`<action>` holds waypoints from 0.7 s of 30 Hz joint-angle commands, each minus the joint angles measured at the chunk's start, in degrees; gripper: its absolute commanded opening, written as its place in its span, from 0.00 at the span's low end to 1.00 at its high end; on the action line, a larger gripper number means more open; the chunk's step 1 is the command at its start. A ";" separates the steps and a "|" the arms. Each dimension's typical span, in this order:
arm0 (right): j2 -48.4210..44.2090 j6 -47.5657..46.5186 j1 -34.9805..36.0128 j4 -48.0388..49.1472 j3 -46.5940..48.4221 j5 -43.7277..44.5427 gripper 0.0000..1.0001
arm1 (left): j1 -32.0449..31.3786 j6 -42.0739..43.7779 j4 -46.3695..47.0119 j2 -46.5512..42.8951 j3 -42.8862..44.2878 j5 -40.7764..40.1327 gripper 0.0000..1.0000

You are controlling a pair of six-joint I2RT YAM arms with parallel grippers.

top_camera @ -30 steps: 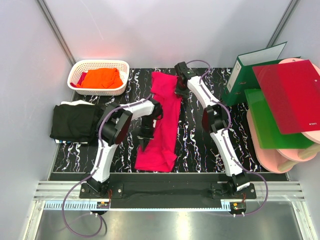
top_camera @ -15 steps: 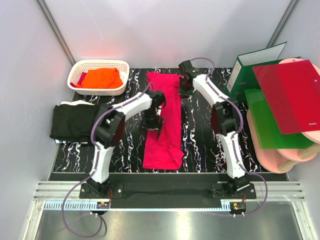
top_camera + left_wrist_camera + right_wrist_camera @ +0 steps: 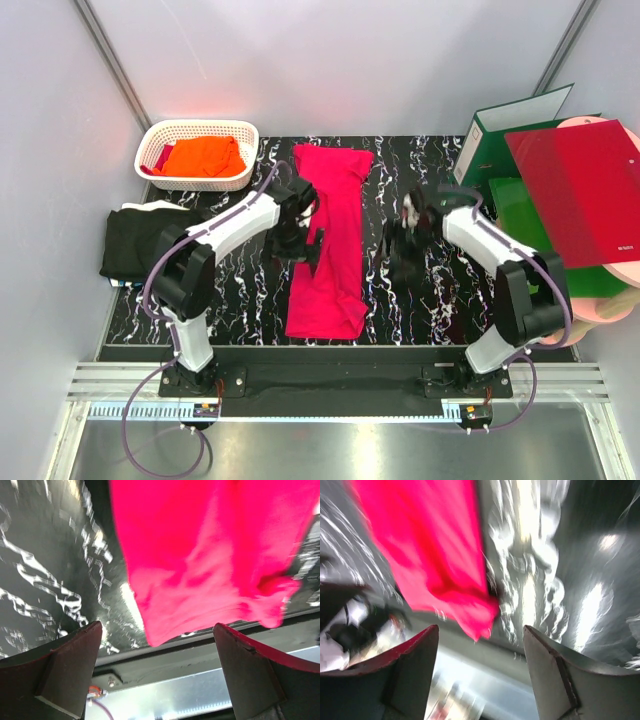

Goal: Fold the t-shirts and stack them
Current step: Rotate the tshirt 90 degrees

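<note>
No text, brand, number or sign can be read in any view. The red plastic folder (image 3: 580,190) carries a small pale mark near its lower right corner, which is too small to read in the top view. Both wrist views are blurred and show no legible print.

Lab booth: grey panel walls (image 3: 330,60), marbled table (image 3: 420,312)
</note>
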 commanded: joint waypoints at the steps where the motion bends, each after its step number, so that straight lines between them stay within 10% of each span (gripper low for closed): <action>1: -4.07 5.91 0.32 3.02 -15.57 -18.58 0.74 | 0.01 -3.28 -1.47 -4.94 -3.86 -4.14 0.99; 9: -12.33 17.66 0.76 16.20 -33.77 -22.90 0.68 | 0.27 -6.62 -2.09 -16.09 -9.74 -4.32 0.99; 21: -0.41 28.40 13.24 28.68 -31.07 -14.12 0.65 | 0.01 -3.72 -1.38 -22.43 -23.01 -0.19 0.98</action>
